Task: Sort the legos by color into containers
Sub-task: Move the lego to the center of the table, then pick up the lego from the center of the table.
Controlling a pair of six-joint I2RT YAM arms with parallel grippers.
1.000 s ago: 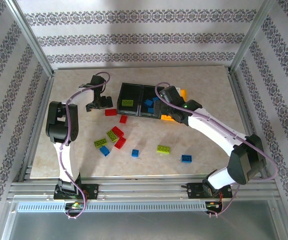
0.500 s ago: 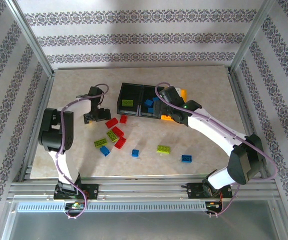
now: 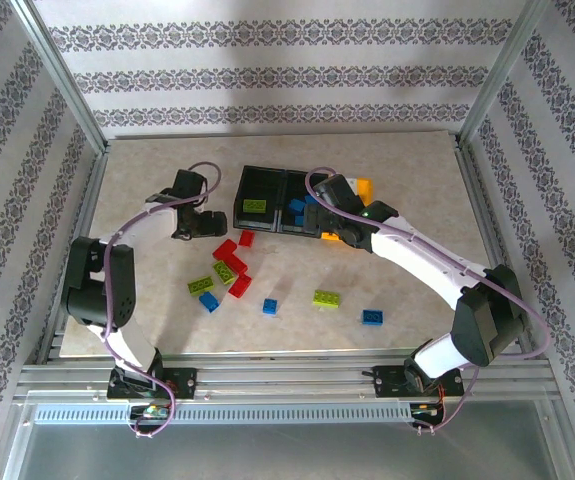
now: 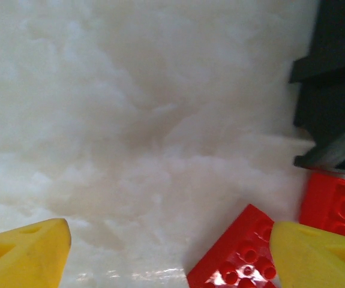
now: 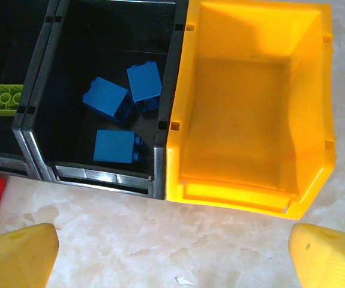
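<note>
The three open-top plastic bins, joined in a row, sit toward the far middle of the pale marbled table (image 3: 417,170). The left black bin (image 3: 262,172) holds one lime green studded brick (image 3: 255,206); the middle black bin (image 5: 88,48) holds three blue studded bricks (image 5: 106,99); the yellow-orange bin (image 5: 316,90) touches it on the right.

More bricks lie loose on the table in front of the bins: a cluster of red bricks (image 3: 235,264) mixed with two lime green bricks (image 3: 201,285) at the left; three blue loose bricks (image 3: 270,306) spread along the near side; a lone lime green brick (image 3: 326,297) lies between two of them.

The left gripper (image 4: 171,252) is low over the table just left of the bins, its yellow fingers well apart and clamped on nothing; a red flat brick (image 4: 238,258) lies between them, close against the right fingertip, though whether they touch I cannot tell; a second red brick (image 4: 334,207) lies just beyond, beside the black bin's corner.

The right gripper (image 5: 172,255) hangs over the table just in front of the middle and yellow-orange bins; its fingers stand wide apart, holding and touching nothing.
</note>
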